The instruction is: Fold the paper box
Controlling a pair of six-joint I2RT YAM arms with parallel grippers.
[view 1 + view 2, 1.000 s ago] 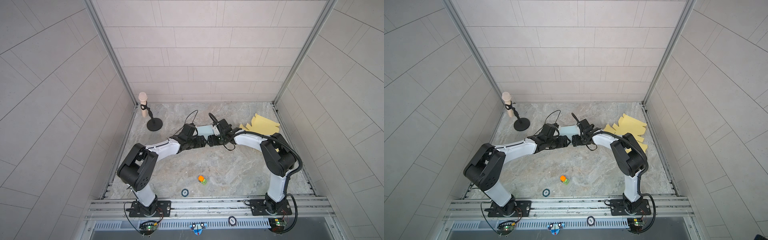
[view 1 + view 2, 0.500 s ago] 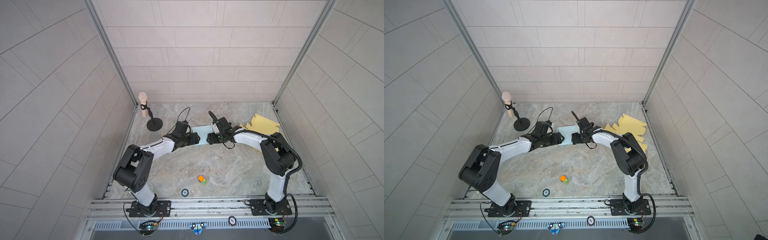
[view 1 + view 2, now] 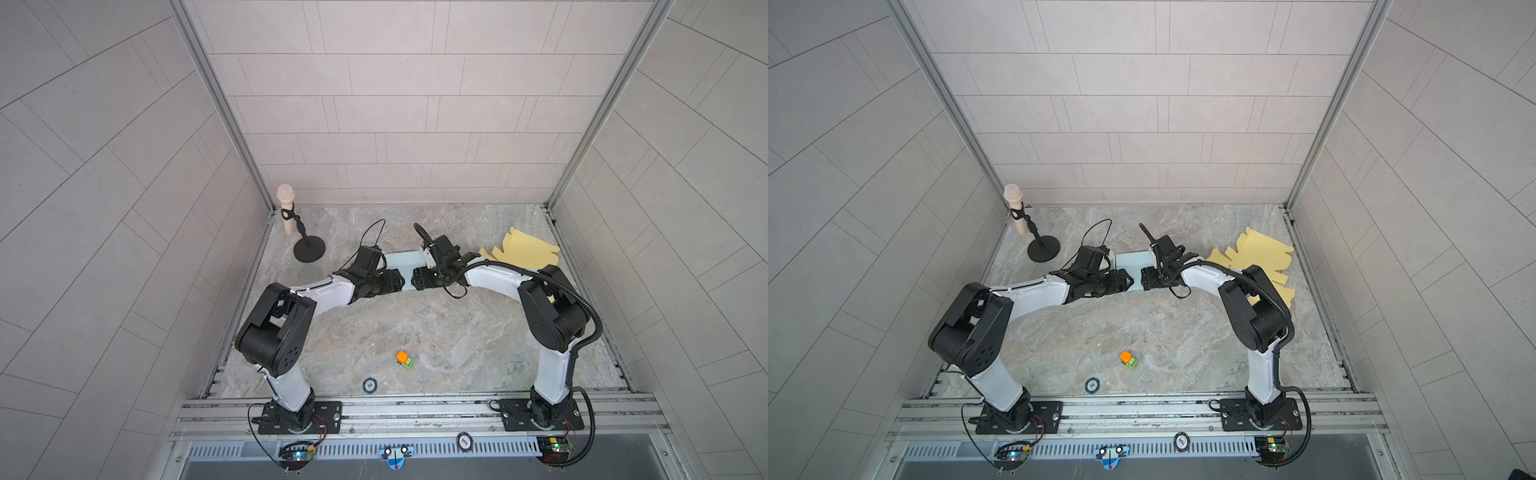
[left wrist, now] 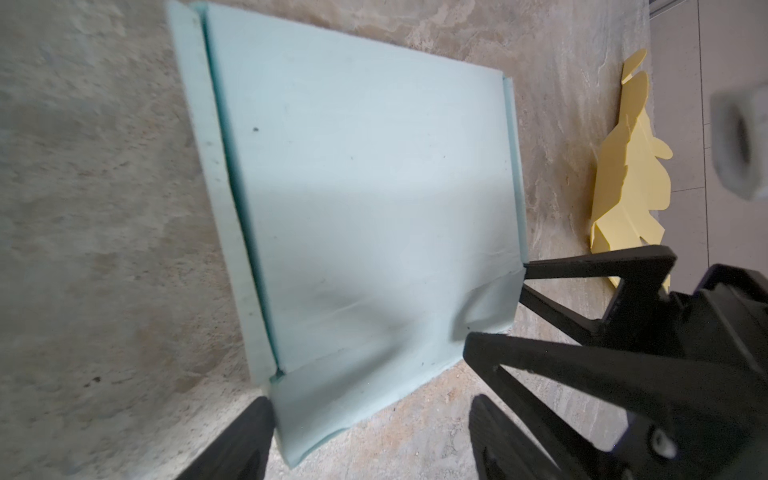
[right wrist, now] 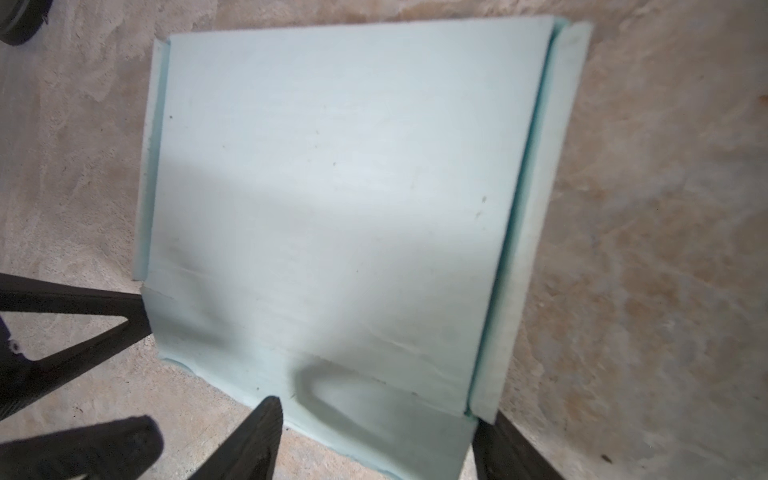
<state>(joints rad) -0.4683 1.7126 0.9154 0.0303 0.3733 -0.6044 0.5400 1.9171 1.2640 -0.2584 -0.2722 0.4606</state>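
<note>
Microphone (image 3: pixel 286 208), toy (image 3: pixel 404 360) (orange-green), small disc (image 3: pixel 369 385)

Grey tiled walls (image 3: pixel 374 104), marbled stone floor (image 3: pixel 415 324), metal corner posts (image 3: pixel 223 104)

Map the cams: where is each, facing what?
Top view: high over the arm bases, looking down at the table; both arms whole.
Top view: stereo twin, same table; both arms.
Left wrist: on left arm, facing the paper box; own jaws, right arm's too.
Right wrist: on right arm, facing the paper box; own jaws, left arm's too.
Shared: all four show the box.
</note>
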